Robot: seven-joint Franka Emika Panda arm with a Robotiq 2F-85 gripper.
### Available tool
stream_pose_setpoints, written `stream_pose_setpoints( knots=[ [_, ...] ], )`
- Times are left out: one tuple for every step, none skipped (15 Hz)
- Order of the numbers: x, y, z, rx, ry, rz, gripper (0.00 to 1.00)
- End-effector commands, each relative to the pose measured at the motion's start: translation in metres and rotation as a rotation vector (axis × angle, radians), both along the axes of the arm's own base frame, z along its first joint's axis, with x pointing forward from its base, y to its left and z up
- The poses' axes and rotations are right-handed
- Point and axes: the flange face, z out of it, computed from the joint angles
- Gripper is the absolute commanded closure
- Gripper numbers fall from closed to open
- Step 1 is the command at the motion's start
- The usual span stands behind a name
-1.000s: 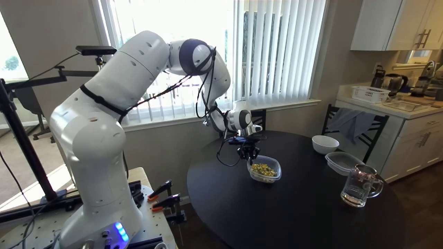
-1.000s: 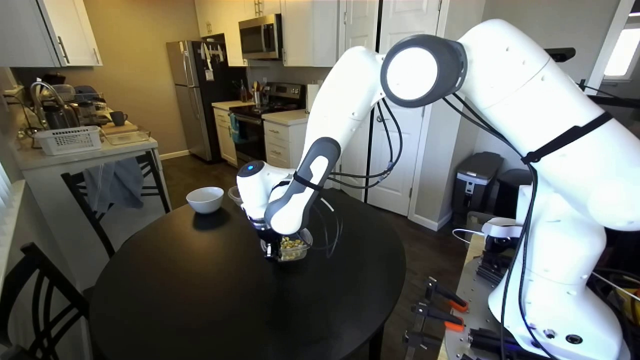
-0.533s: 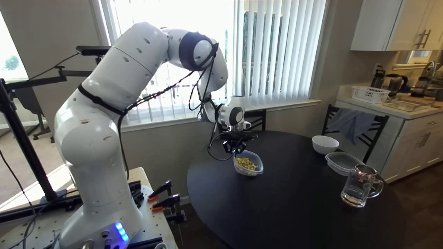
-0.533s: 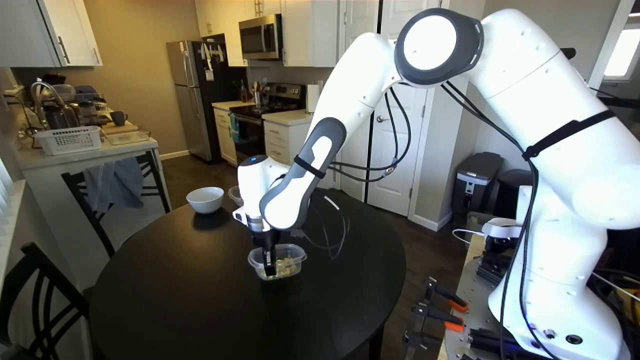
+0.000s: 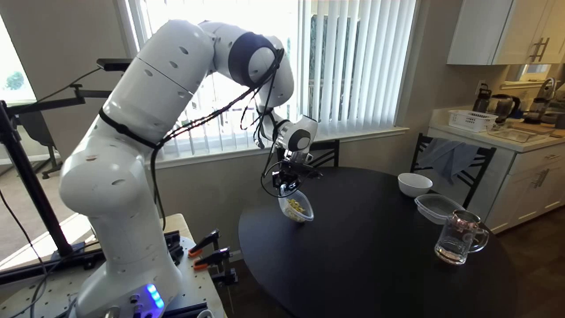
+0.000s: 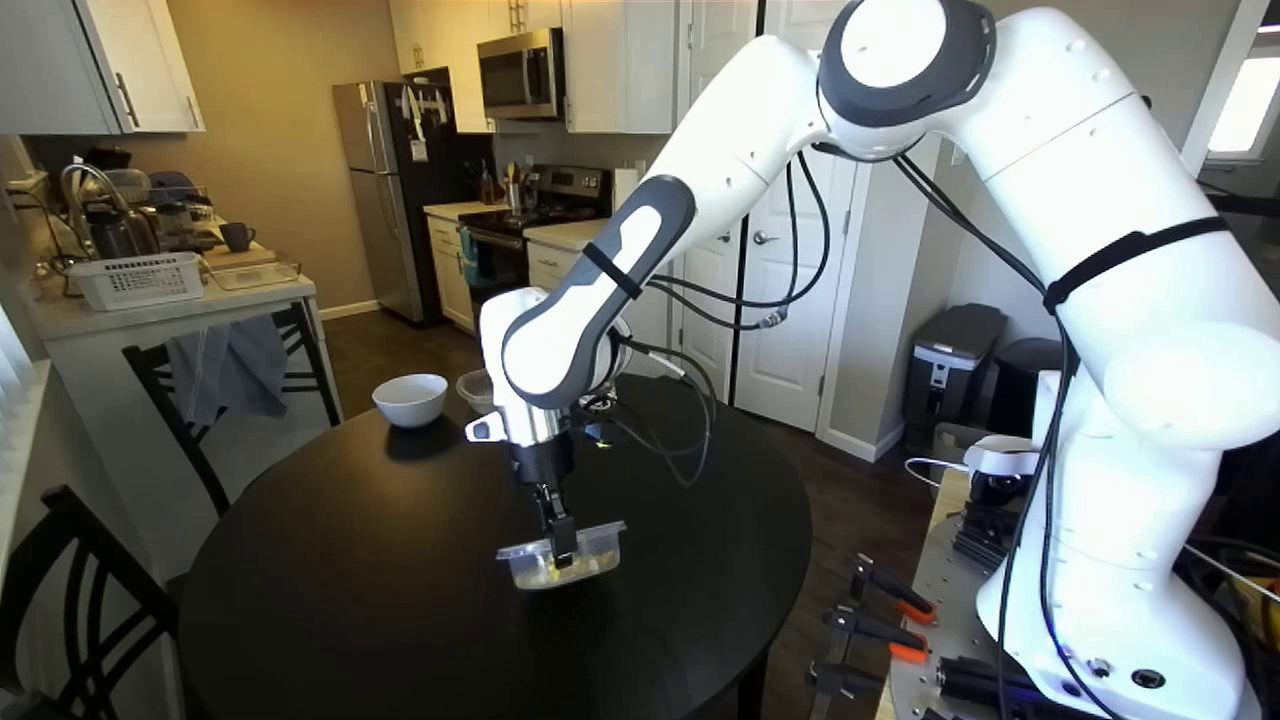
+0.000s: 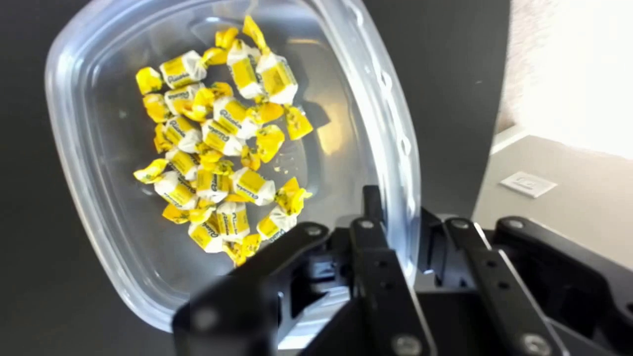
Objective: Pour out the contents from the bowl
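Observation:
The bowl is a shallow clear plastic container with a pale bluish rim (image 7: 390, 123). It shows in both exterior views, tilted over the dark table (image 5: 304, 213) (image 6: 598, 550). The contents are several yellow-and-white wrapped candies (image 7: 222, 133), lying inside the bowl; they also show in an exterior view (image 5: 295, 204). My gripper (image 7: 401, 217) is shut on the bowl's rim, one finger inside and one outside the wall. In an exterior view the gripper (image 6: 563, 550) reaches down onto the bowl's near side. The exact height above the table is hard to tell.
A white bowl (image 5: 414, 184), a clear plastic container (image 5: 437, 208) and a glass mug (image 5: 459, 238) stand on the far side of the round dark table (image 5: 375, 265). Chairs stand around it, one with a grey cloth (image 5: 450, 157). The window blinds (image 5: 366, 66) are behind the arm.
My gripper has carried the bowl toward the robot's side of the table, leftward in an exterior view. The bowl has become more tilted. The candies are still inside it.

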Motion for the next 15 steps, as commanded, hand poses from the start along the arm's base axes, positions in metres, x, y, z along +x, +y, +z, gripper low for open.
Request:
stream_pose_setpoints(
  knots=[
    [-0.026, 0.0, 0.028, 0.075, 0.176, 0.091, 0.98],
    [-0.029, 0.0, 0.031, 0.089, 0.214, 0.11, 0.98],
    [-0.032, -0.001, 0.035, 0.096, 0.253, 0.121, 0.98],
    [-0.031, -0.003, 0.038, 0.109, 0.286, 0.121, 0.98],
    [-0.029, -0.007, 0.04, 0.122, 0.315, 0.114, 0.98],
    [-0.021, -0.015, 0.041, 0.14, 0.351, 0.082, 0.98],
    [-0.015, -0.022, 0.041, 0.146, 0.379, 0.051, 0.98],
    [-0.004, -0.034, 0.04, 0.159, 0.414, -0.002, 0.98],
    [0.005, -0.045, 0.039, 0.174, 0.441, -0.035, 0.98],
    [0.016, -0.06, 0.038, 0.174, 0.487, -0.076, 0.98],
    [0.024, -0.071, 0.036, 0.187, 0.51, -0.104, 0.98],
    [0.031, -0.08, 0.036, 0.204, 0.539, -0.126, 0.98],
    [0.037, -0.087, 0.036, 0.221, 0.559, -0.132, 0.98],
    [0.042, -0.09, 0.035, 0.247, 0.556, -0.108, 0.98],
    [0.047, -0.093, 0.034, 0.261, 0.561, -0.105, 0.98]
  ],
)
